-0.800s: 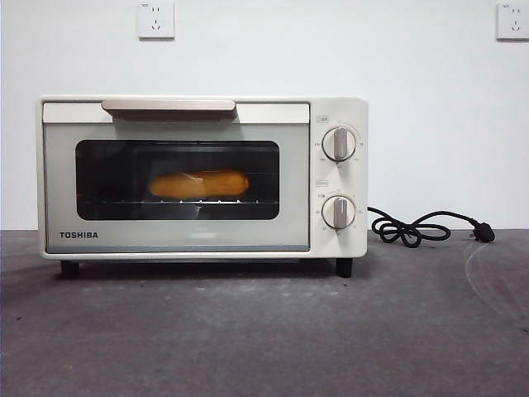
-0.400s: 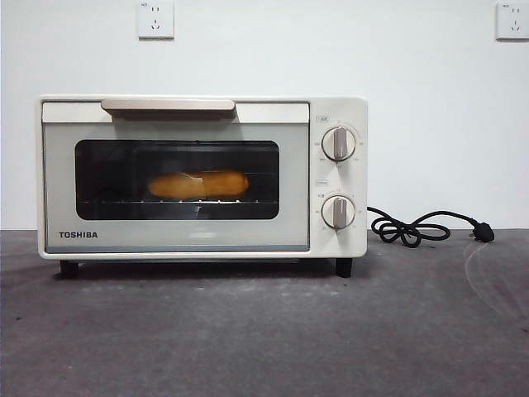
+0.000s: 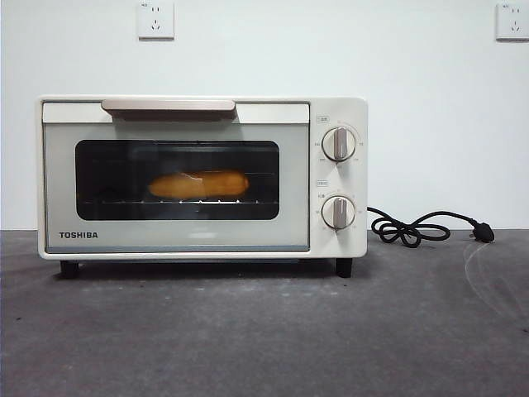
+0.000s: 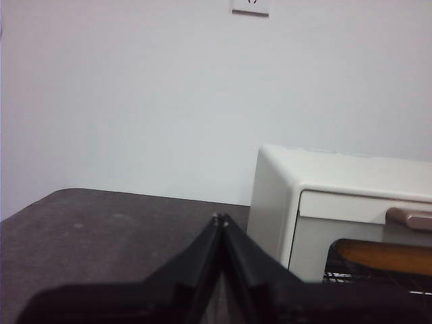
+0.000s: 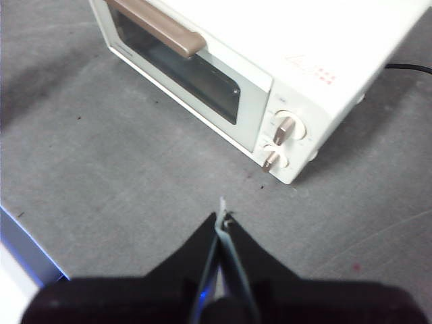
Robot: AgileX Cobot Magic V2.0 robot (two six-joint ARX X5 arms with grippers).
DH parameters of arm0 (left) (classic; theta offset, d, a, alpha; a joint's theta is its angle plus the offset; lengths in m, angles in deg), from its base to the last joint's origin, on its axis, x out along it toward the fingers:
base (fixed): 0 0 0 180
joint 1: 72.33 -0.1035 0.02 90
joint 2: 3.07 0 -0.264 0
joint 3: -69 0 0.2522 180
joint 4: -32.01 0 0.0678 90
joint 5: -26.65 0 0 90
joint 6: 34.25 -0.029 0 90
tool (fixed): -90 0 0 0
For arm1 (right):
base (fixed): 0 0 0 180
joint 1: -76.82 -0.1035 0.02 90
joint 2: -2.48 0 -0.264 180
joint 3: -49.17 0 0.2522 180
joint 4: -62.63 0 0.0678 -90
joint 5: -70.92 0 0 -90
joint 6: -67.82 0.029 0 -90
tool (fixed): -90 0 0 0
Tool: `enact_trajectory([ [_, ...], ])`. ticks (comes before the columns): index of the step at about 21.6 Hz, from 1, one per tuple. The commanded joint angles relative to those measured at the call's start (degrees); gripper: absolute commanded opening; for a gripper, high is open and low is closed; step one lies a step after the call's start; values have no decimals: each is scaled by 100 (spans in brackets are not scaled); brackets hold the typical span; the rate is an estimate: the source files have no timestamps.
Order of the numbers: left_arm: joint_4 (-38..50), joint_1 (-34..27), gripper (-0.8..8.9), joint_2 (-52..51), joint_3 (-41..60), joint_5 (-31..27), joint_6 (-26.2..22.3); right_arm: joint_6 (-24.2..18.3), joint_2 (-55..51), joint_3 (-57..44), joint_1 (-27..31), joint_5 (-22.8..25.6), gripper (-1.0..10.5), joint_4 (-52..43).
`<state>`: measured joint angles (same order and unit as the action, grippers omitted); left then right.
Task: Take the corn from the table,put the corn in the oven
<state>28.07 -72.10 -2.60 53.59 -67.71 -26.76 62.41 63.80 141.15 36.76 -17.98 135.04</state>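
The corn point(image 3: 198, 184) lies on the wire rack inside the cream-white TOSHIBA oven point(image 3: 202, 176), seen through the dark glass of the closed door; a strip of the corn point(image 4: 385, 256) also shows in the left wrist view. The oven stands on the dark grey table point(image 3: 264, 331). My left gripper point(image 4: 220, 218) is shut and empty, held off the oven's point(image 4: 337, 216) side. My right gripper point(image 5: 221, 217) is shut and empty, high above the table in front of the oven point(image 5: 270, 67). Neither arm appears in the front view.
The oven's black power cord point(image 3: 421, 227) lies coiled on the table to the right of the oven. Two wall sockets point(image 3: 155, 19) sit on the white wall behind. The table's edge point(image 5: 27, 256) shows in the right wrist view.
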Motion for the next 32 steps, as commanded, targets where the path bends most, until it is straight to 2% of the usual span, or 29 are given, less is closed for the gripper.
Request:
enact_trajectory([
  [1,-256,26,-4,-11,111,-15,-129,-20,7,9,0,44,1,-35],
  [7,-933,24,-3,-11,111,-13,-417,-20,7,9,0,46,1,-37],
  [12,-1991,24,-4,-9,105,-11,-411,-20,7,9,0,46,1,-35],
  [15,-1954,24,-3,-11,105,214,-675,-20,7,9,0,46,1,-39],
  [20,-1956,24,-3,-11,105,221,-839,-20,7,9,0,46,1,-37],
  [32,-1923,24,-3,-9,105,223,-859,-20,7,9,0,46,1,-37],
])
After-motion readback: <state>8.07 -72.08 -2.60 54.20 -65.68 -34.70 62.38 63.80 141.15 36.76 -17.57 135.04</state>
